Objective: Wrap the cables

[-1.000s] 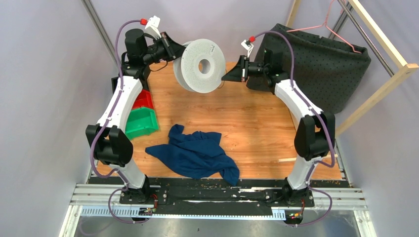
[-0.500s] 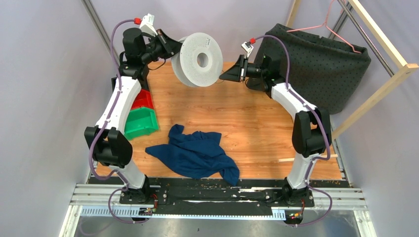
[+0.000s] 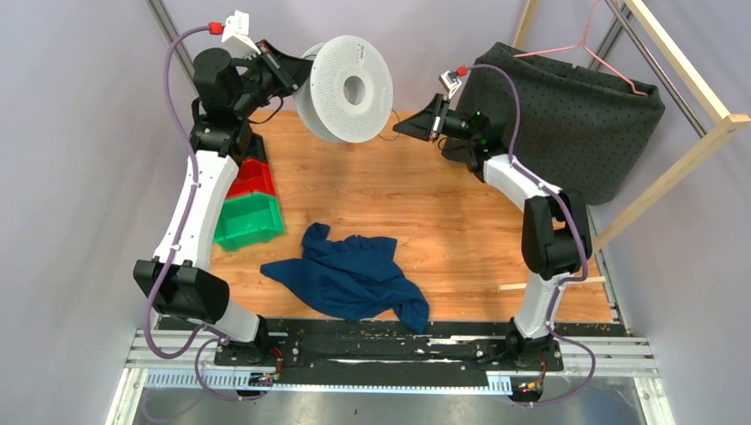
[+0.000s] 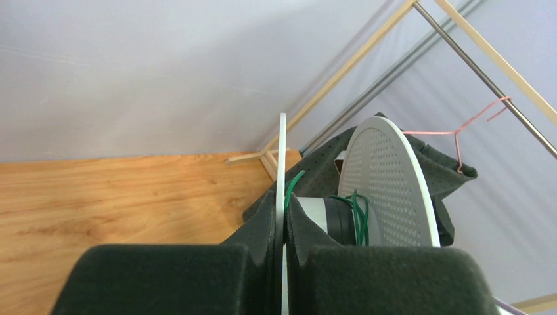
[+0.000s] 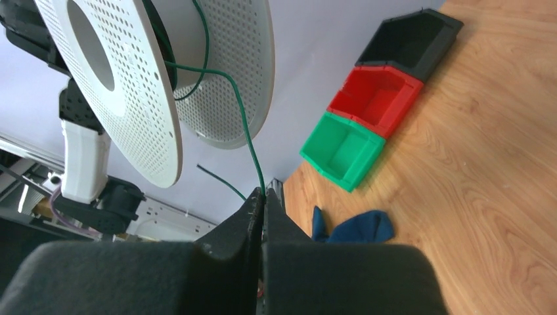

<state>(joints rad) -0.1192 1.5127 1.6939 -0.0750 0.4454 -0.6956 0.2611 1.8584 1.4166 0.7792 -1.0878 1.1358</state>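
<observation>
Up at the table's point(image 3: 460, 212) 12 o'clock, the white perforated spool point(image 3: 350, 88) hung in the air, and the left claw point(image 4: 284, 205) was clamped tight on the rim of one flange. From the spool's 3 o'clock side, the right claw point(image 5: 264, 195) was pinched shut on the thin green cable point(image 5: 244, 128). The cable ran from that pinch up between the flanges, with a few turns on the hub and a loose end sticking out beside the claw. A blue cloth point(image 3: 350, 279) lay at 6 o'clock, and the green bin point(image 3: 251, 221) and red bin point(image 3: 252, 180) sat at 9 o'clock.
</observation>
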